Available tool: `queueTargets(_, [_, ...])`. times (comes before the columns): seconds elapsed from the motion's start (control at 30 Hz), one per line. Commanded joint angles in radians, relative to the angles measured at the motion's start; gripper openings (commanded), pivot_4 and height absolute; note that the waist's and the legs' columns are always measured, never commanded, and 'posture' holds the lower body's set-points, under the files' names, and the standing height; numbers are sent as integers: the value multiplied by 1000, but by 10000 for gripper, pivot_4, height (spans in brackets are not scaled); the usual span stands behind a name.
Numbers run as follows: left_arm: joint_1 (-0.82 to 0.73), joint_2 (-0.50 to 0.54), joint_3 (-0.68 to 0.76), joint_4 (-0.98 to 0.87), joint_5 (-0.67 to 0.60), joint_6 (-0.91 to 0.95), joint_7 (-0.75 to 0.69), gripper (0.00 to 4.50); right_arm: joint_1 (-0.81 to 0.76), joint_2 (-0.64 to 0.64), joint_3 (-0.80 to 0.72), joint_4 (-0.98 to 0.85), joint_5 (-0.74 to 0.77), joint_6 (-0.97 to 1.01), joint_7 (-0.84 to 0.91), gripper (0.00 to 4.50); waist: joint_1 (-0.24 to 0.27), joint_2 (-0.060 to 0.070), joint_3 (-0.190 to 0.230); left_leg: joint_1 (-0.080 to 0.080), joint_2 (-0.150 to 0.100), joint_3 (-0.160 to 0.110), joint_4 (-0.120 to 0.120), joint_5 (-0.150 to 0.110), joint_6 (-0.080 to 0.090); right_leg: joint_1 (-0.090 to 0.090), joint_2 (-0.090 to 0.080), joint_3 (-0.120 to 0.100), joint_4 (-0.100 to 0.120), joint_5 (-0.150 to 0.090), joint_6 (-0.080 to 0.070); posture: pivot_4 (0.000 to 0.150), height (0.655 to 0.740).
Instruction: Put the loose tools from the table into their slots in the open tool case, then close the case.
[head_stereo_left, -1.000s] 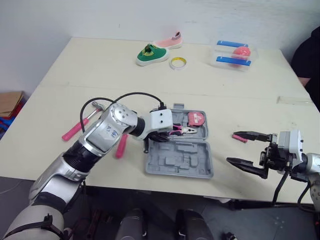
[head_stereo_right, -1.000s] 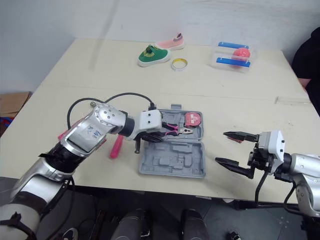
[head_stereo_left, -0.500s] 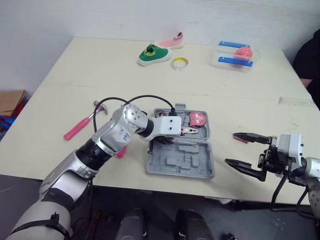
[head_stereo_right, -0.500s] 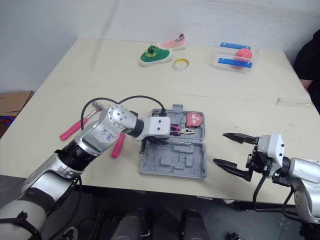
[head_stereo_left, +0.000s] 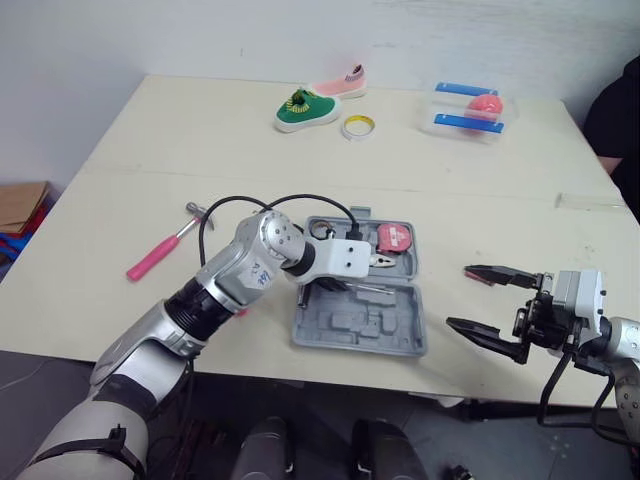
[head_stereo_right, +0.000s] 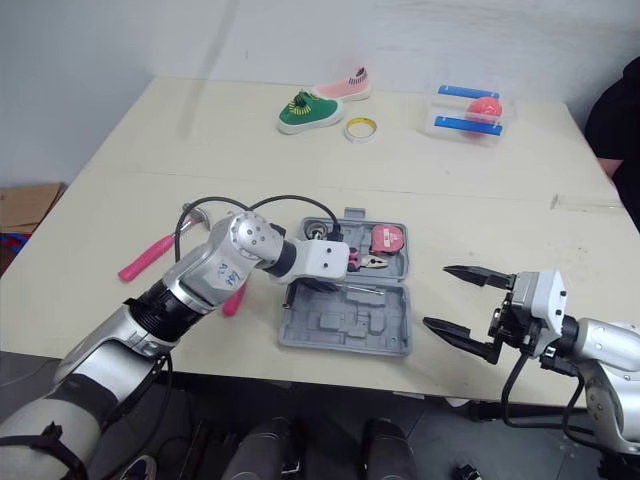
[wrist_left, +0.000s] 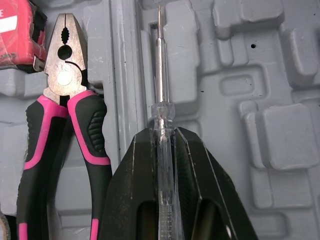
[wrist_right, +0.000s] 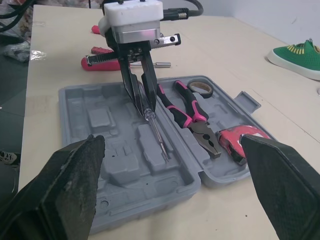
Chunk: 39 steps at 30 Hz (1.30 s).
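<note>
The grey tool case lies open near the table's front edge. Pink-handled pliers, a red tape measure and a black tape roll sit in its far half. My left gripper is shut on the clear handle of a thin screwdriver, whose shaft lies along a slot beside the hinge. A pink-handled hammer and another pink-handled tool lie on the table to the case's left. My right gripper hangs open to the right of the case, holding nothing.
At the far side of the table are a green shoe, a pink shoe, a tape ring and a clear box with blue bands. A person's dark sleeve is at the right edge.
My left gripper has moved right and further over the case with the screwdriver, bringing it down onto the slot by the hinge. The right gripper has hardly moved.
</note>
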Motion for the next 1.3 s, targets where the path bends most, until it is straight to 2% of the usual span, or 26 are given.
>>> queueTargets(0.03, [-7,13,4,-8,37,10,-9,318,-9,-4,-28,-21,21,-2,-2,45000,0,0,0,0,0,0,0,0,0,0,0,0,0,0,0,1500,7400])
queueTargets(0.47, [-26,39,-6,-28,80,-5,-66,318,-9,4,-28,-15,19,-12,6,45000,0,0,0,0,0,0,0,0,0,0,1,0,0,0,0,1500,7400])
queueTargets(0.9, [1,-2,19,1,78,-56,-56,318,-3,10,-26,-9,16,-22,12,45000,1,0,0,0,0,0,1,0,1,0,0,0,1,0,0,1500,7400])
queueTargets(0.97, [-1,-10,38,12,82,-106,-20,9629,-4,11,-25,-6,17,-24,13,45000,1,0,0,0,0,0,1,0,1,0,0,0,1,0,0,1500,7400])
queueTargets(1.03, [-6,-14,64,-4,62,-154,-14,17078,-4,12,-24,-4,18,-26,16,45000,1,0,0,0,-1,0,1,0,1,0,0,0,1,0,0,1500,7400])
queueTargets(1.13, [-9,-14,104,-43,29,-152,-26,31822,-3,11,-25,-1,21,-28,22,45000,0,0,0,0,-1,0,1,0,1,0,0,0,1,0,0,1500,7400])
queueTargets(1.3, [24,1,187,-101,-41,-139,-38,31822,-4,9,-24,-1,21,-23,25,45000,-2,0,0,0,0,0,1,0,1,0,0,0,1,0,0,1500,7400])
